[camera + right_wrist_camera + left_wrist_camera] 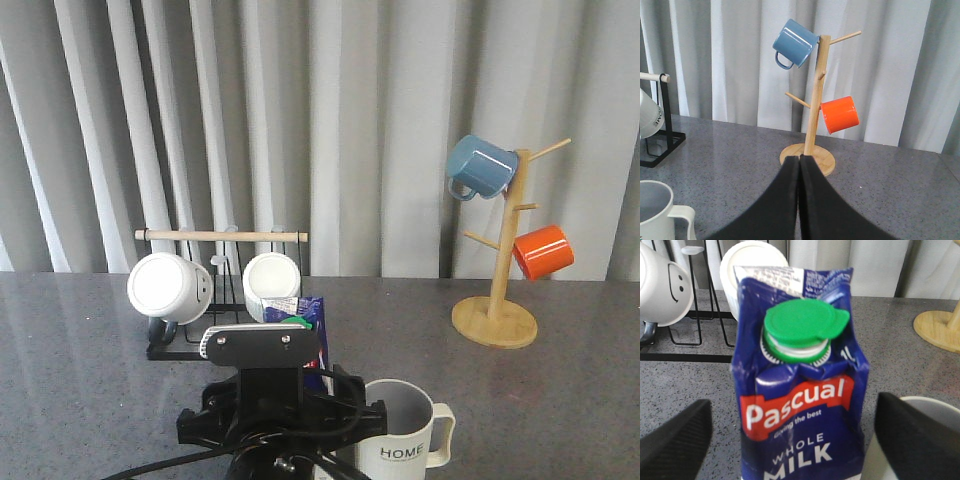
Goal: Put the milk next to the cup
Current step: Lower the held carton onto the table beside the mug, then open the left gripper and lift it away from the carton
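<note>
Standing between open left gripper (790,440) fingers, milk (800,390)

I'm looking at a staged test tabletop: grey counter (80,340), plain curtain (380,120) behind it, mug tree (497,250) and rack (215,290) on it.

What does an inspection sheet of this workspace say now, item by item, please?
Surface: grey speckled table, no spills seen.
Job's things: milk carton upright with green cap on, standing beside the HOME cup.
Clutter: black rack with two white mugs; wooden mug tree with blue mug and orange mug.
Grippers: left gripper open, a finger on each side of the carton, contact not clear; right gripper shut, empty.
Cables: black cable at the left arm.
Surroundings: pale curtain behind.
</note>
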Tool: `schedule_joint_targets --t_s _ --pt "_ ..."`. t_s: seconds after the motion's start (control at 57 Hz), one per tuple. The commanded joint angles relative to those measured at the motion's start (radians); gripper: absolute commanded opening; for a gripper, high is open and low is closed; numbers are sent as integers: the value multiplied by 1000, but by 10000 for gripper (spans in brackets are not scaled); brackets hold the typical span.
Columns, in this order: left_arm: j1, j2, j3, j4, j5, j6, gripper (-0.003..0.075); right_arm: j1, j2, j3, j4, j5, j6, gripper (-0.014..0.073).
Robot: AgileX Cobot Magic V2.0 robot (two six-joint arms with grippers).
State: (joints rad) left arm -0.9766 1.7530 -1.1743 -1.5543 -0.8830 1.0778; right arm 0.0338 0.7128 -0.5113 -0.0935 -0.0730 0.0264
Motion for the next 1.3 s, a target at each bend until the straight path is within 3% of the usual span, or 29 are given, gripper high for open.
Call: schedule_joint_targets --t_s 0.0,0.351,0.543,0.649,0.736,0.771,1.087,1.245,1.28 --pt "-3 -48 -27 48 -39 7 711 -4 -3 -35 -7 -67 -2 -7" --pt "-4 -118 -27 53 -26 8 664 -4 -3 -35 -7 -67 -2 -7" --pt "-4 -256 -27 153 54 11 552 -4 -3 -35 -7 -67 -2 -7" --pt "-3 -354 -27 249 140 10 385 -4 -3 -35 -7 -67 -2 -7" --pt "-3 -418 -27 275 208 8 78 -4 -3 -35 -7 -67 -2 -7" --pt "-3 -435 -27 276 212 11 -10 -4 -3 -35 -7 -67 -2 -7" --pt "-3 -501 -28 275 264 -3 -8 -4 -3 -35 -7 -67 -2 -7" --pt "-3 -502 -102 314 377 -279 -8 -4 -3 -35 -7 -67 -2 -7" --pt "-3 -502 -122 345 452 -347 -8 -4 -3 -35 -7 -67 -2 -7"
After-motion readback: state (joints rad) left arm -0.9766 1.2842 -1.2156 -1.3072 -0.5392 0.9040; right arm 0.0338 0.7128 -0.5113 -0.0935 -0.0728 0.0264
